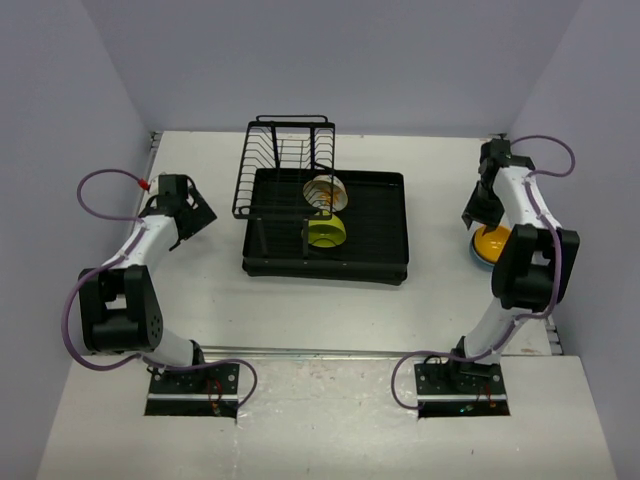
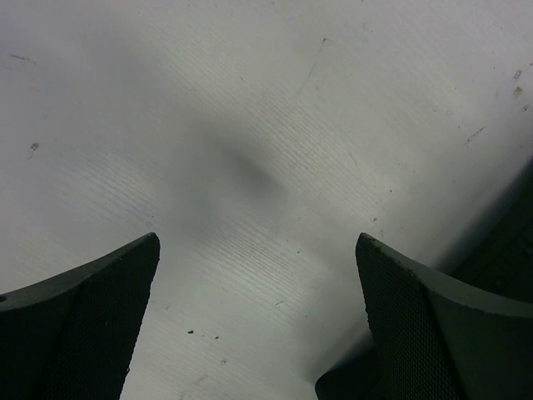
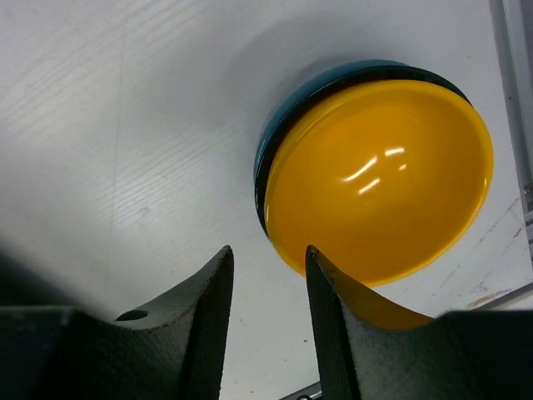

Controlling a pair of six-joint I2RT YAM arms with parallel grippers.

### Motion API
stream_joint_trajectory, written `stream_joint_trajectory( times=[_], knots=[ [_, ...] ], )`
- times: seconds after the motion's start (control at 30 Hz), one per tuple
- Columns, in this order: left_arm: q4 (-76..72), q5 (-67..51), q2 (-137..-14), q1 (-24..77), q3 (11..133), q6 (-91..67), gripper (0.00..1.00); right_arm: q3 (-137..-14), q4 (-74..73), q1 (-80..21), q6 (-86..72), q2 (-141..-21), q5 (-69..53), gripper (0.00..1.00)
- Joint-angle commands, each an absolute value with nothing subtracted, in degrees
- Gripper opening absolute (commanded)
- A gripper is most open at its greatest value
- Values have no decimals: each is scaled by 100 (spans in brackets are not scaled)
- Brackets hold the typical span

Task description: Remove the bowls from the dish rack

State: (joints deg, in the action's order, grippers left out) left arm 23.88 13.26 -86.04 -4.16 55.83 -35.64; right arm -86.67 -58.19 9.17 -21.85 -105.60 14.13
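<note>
Orange bowl nested in blue bowl, close to table right edge.

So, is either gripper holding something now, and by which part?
Nothing is held. The left gripper is open over the table; the right gripper has only table between its jaws, beside the orange bowl.

blue bowl: mostly hidden under orange bowl | right arm: partly covers both overhead
</note>
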Motion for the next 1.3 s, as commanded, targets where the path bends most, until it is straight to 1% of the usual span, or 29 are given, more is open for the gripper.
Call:
stream_joint_trajectory(
  times=[0.0,0.07,0.13,0.17,0.2,0.23,0.27,0.3,0.33,0.37,0.4,0.43,0.47,0.5,0.53,0.6,0.63,0.7,0.73,0.9,1.0,1.07,1.27],
  knots=[
    [2408,1345,-8604,-466,5722,-3436,100,-9129,-5765,625,-2154,-9617,1565,42],
    [2434,1257,-8631,-466,5704,-3471,100,-9517,-5870,441,-2127,-9484,1460,43],
    [2452,1239,-8631,-466,5687,-3507,100,-10149,-5959,378,-2232,-9352,988,43],
    [2443,1213,-8622,-466,5687,-3568,100,-10325,-5959,369,-2554,-9325,45,43],
    [2461,1213,-8631,-457,5687,-3594,100,-10458,-5768,369,-2810,-9264,-478,43],
    [2470,1195,-8631,-466,5695,-3630,100,-10320,-5470,369,-3126,-8994,-1014,43],
    [2478,1134,-8631,-457,5695,-3708,100,-10049,-5067,360,-4077,-8782,-1594,43],
    [2487,1099,-8640,-466,5695,-3735,100,-9132,-3810,343,-4713,-8528,-2574,42],
    [2496,1046,-8631,-466,5704,-3770,100,-8566,-3040,282,-5355,-8012,-2836,42],
    [2505,1011,-8631,-457,5704,-3831,100,-7464,-1492,72,-6719,-7772,-2978,41],
    [2522,1002,-8631,-457,5713,-3867,100,-7027,-833,-69,-7341,-7569,-2840,41],
    [2557,958,-8631,-457,5713,-3928,100,-6666,-313,-488,-7809,-7341,-2630,41],
    [2566,941,-8622,-466,5713,-3955,100,-6427,-55,-684,-8536,-7269,-2367,40],
    [2558,914,-8613,-457,5704,-3990,100,-6085,435,-868,-8804,-7216,-2077,40],
    [2575,879,-8605,-448,5695,-4051,100,-5917,622,-1253,-9320,-7111,-1509,39],
    [2584,844,-8578,-457,5678,-4113,100,-5557,1157,-1650,-9710,-7066,-873,39],
    [2575,835,-8561,-457,5660,-4131,100,-5546,1212,-1974,-9834,-7110,-383,39],
    [2584,826,-8508,-448,5634,-4192,100,-5756,1091,-2214,-9966,-7347,-28,38],
    [2593,826,-8482,-440,5625,-4210,100,-5818,1012,-2450,-10036,-7426,391,39],
    [2593,870,-8429,-448,5634,-4228,100,-5783,1257,-2873,-10643,-7918,1019,38],
    [2602,888,-8429,-448,5651,-4262,100,-5809,986,-3189,-10924,-8077,1440,38],
    [2593,879,-8429,-440,5669,-4289,100,-5906,485,-3304,-11293,-8165,1695,38],
    [2672,1072,-8437,-448,5757,-4342,100,-6143,18,-3665,-11785,-8586,2152,38]
  ],
)
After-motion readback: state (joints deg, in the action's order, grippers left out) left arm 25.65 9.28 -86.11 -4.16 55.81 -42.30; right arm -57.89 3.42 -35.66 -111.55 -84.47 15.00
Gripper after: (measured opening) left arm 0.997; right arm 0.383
